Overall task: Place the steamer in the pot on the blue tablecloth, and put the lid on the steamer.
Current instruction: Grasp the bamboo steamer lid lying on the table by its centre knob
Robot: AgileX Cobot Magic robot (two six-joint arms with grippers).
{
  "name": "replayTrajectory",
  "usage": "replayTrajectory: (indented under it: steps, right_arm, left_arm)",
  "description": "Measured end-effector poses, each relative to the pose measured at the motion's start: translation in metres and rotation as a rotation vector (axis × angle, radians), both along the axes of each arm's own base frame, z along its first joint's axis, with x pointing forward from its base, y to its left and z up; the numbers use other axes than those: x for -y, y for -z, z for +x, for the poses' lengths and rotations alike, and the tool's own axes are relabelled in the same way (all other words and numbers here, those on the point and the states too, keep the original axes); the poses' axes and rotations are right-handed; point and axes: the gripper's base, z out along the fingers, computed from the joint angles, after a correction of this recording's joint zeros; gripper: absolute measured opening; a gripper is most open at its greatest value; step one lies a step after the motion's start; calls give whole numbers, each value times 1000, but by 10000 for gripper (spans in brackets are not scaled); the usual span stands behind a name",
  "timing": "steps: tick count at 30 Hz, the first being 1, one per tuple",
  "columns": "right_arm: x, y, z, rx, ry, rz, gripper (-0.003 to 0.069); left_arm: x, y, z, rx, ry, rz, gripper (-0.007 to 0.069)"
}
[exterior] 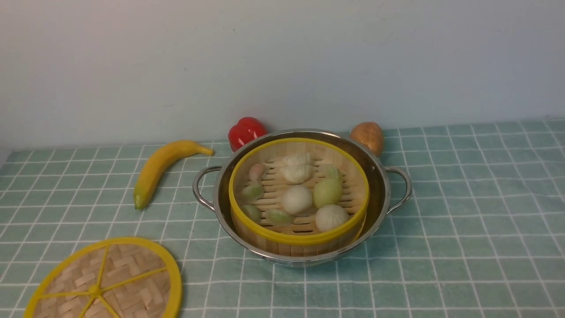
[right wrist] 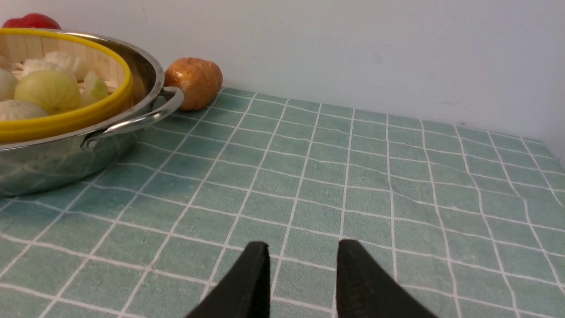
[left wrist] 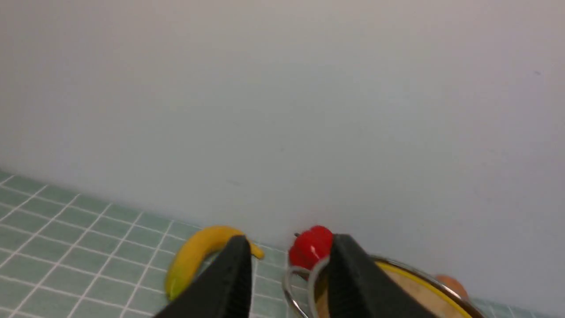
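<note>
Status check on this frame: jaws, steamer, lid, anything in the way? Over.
Left gripper and right gripper: jaws apart, empty. Steamer sits in pot, lid flat on tablecloth, not yet on. Banana beside pot, likely no obstruction.

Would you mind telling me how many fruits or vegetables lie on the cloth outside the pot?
3: a banana left of the pot, a red pepper behind its left side, a potato behind its right side. Others could hide behind the pot.

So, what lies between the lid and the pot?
Only bare blue tablecloth; the front view shows nothing between the lid and the pot.
</note>
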Motion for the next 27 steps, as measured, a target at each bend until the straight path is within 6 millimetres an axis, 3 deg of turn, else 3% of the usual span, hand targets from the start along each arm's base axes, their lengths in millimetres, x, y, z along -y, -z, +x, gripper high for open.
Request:
replayTrajectory:
  steps: [3,7,10,13,15,16,17,18,20,24,27]
  right_arm:
    - [0,0,0,0,0,0,240]
    - [0,0,0,0,0,0,240]
    - [0,0,0,0,0,0,240]
    - [0,0,0,0,0,0,240]
    - [0,0,0,0,0,0,240]
    - [0,0,0,0,0,0,240]
    - [0,0,0,0,0,0,240]
    - [0,0,0,0,0,0,240]
    - [0,0,0,0,0,0,240]
    - [0,0,0,0,0,0,240]
    - [0,0,0,0,0,0,240]
  left_arm:
    - [3,-28,-4,-183,48,116,243]
    - [-6,-42,7,-583,51,272,243]
    - [-20,-45,32,-854,13,364,243]
    - [-28,-42,64,-990,15,389,243]
    - [-31,-38,88,-1040,26,390,243]
    - [-31,-37,91,-1044,28,390,243]
    - [-33,-30,115,-1079,43,383,243]
    - [-33,-29,118,-1083,45,381,243]
    - [-35,-12,151,-1156,73,362,243]
    - [-39,24,190,-1312,130,354,243]
    - [-40,43,207,-1390,171,351,243]
